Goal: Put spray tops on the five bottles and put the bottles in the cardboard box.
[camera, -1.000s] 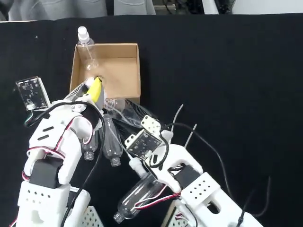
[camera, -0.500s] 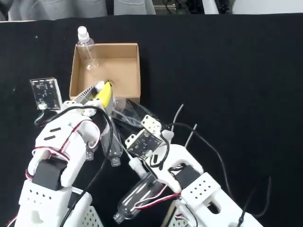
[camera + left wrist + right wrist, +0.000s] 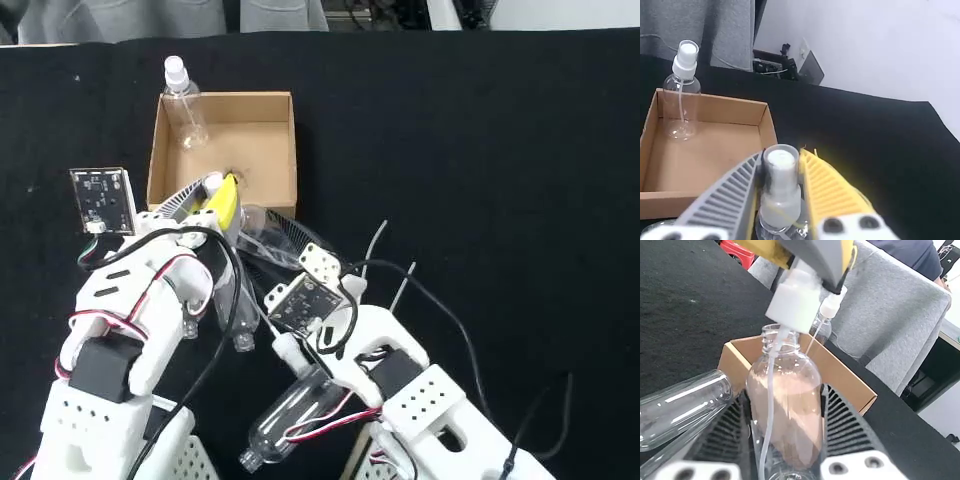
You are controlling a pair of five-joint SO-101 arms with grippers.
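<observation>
Spray top (image 3: 792, 302), clamped in the left tool (image 3: 781, 167), sits tilted just above the open neck of a clear bottle (image 3: 785, 390) gripped by the right tool (image 3: 785, 440), beside the cardboard box (image 3: 262, 140); its tube hangs outside the bottle. Best to feed the tube in, level the top, centre it, then press straight down.

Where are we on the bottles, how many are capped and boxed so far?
Done: one capped bottle stands in the cardboard box. In hand: the right gripper holds a second bottle while the left gripper holds a spray top over its neck, dip tube outside, not yet seated. Left: three uncapped bottles lie on the table, to be capped and boxed.
</observation>
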